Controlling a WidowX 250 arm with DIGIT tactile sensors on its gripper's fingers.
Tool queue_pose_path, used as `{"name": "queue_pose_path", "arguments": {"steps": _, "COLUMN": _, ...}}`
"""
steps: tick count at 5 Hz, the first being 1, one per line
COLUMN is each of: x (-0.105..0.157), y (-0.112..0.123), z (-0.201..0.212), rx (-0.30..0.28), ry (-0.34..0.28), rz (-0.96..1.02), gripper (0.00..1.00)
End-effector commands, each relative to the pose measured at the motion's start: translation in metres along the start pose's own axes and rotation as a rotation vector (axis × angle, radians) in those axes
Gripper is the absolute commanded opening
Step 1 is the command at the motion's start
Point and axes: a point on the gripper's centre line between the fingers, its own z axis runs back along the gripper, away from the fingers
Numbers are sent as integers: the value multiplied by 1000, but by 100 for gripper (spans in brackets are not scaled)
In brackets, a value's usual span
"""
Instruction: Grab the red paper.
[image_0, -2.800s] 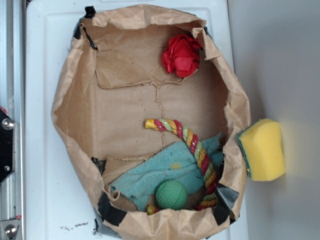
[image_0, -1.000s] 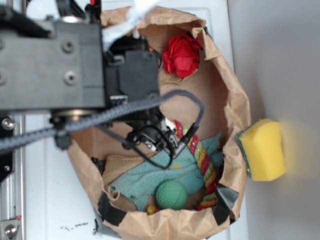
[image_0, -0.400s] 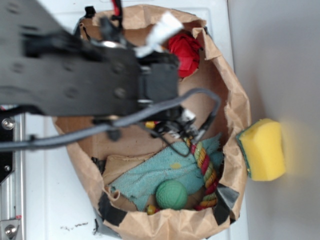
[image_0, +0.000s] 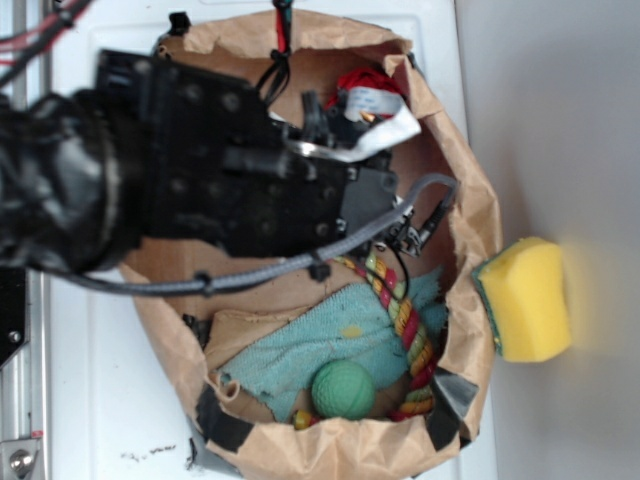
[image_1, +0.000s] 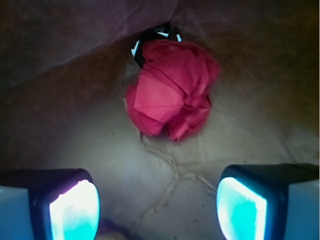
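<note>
The red paper (image_1: 172, 95) is a creased red wad lying on the brown bag floor against the bag's far wall, straight ahead of my gripper (image_1: 157, 205) in the wrist view. My gripper is open, with only bare bag floor between its two glowing pads (image_1: 75, 210). In the exterior view only a sliver of the red paper (image_0: 362, 78) shows above the black arm (image_0: 230, 180), which covers the upper half of the bag.
The big brown paper bag (image_0: 470, 215) walls in the scene. Inside it lie a striped rope (image_0: 405, 320), a teal cloth (image_0: 310, 350) and a green ball (image_0: 343, 389). A yellow sponge (image_0: 525, 298) sits outside at the right.
The arm has come in from the left and swung up across the bag toward the red paper, now hiding most of it in the exterior view. The other objects have not moved.
</note>
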Motion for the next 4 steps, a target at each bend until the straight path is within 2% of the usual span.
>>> {"name": "queue_pose_path", "arguments": {"steps": 1, "x": 42, "y": 25, "z": -10, "rx": 62, "ry": -102, "rz": 57, "gripper": 100}}
{"name": "queue_pose_path", "arguments": {"steps": 2, "x": 53, "y": 24, "z": -11, "rx": 61, "ry": -116, "rz": 104, "gripper": 100}}
{"name": "queue_pose_path", "arguments": {"steps": 3, "x": 71, "y": 18, "z": -17, "rx": 88, "ry": -151, "rz": 167, "gripper": 100}}
{"name": "queue_pose_path", "arguments": {"steps": 4, "x": 79, "y": 24, "z": -25, "rx": 139, "ry": -183, "rz": 181, "gripper": 100}}
